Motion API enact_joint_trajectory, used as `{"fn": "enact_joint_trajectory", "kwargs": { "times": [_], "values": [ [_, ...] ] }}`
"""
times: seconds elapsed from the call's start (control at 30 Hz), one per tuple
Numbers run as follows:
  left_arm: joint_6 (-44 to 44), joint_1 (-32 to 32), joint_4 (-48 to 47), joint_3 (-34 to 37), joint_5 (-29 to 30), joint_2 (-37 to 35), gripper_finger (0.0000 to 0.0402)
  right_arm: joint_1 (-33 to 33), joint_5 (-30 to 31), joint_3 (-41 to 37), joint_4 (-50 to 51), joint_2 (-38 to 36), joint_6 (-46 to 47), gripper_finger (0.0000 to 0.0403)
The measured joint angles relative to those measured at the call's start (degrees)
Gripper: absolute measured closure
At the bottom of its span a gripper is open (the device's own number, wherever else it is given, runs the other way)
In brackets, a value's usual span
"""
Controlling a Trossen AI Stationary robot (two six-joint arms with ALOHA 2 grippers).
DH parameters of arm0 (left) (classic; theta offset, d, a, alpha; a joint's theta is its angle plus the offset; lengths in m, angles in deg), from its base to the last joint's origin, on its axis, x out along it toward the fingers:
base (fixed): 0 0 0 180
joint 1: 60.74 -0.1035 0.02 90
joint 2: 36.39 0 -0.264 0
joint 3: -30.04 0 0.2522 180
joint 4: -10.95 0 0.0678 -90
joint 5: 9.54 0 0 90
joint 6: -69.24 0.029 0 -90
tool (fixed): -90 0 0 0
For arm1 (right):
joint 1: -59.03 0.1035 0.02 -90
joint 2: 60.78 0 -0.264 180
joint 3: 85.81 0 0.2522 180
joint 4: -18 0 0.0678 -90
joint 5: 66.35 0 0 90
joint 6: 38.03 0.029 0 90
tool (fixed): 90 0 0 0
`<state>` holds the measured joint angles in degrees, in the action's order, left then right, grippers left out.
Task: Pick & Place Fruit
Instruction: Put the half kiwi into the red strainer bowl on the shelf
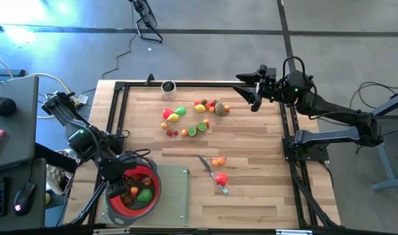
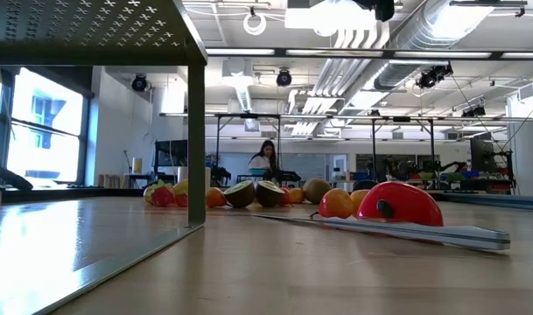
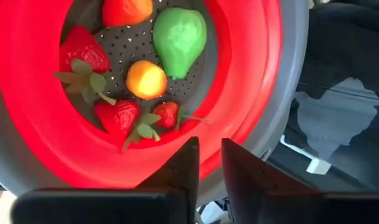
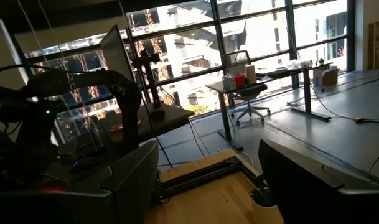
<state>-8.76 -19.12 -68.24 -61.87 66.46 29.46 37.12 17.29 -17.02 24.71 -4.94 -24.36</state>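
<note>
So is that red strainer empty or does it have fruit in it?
Not empty. The red strainer holds a green pear, an orange fruit and strawberries.

Worktop [image 1: 251,196]: pale wooden planks with visible grain, smooth, with a soft sheen in the low view. Frame [image 1: 117,117] along the worktop's edges: dark matt metal. Perforated plate [image 1: 176,196] at the near edge: grey matt metal. Strainer [image 3: 251,81]: glossy red plastic wall, matt grey rim, dark perforated base. Fruit in the strainer [image 3: 178,37]: smooth plastic, the green piece slightly glossy, the strawberries dimpled. Fruit on the worktop [image 1: 202,108]: smooth, coloured plastic. Knife [image 2: 406,229]: grey, dull finish. Left gripper [image 3: 208,177]: dark matt fingers.
</note>
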Motion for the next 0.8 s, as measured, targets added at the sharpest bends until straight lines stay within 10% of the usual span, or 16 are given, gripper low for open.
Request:
{"fn": "enact_joint_trajectory", "kwargs": {
  "times": [0.5,0.8],
  "values": [
    [4.4,-1.6,10.5,-6.2,-0.3,-1.2,0.0369,0.0,0.0,0.0,-1.4,0.0,0.0,0.0133],
    [24.5,-1.6,10.5,-13.4,16.5,-1.2,0.0369,0.1,0.0,0.0,-1.4,0.0,0.0,0.0133]
  ]
}}
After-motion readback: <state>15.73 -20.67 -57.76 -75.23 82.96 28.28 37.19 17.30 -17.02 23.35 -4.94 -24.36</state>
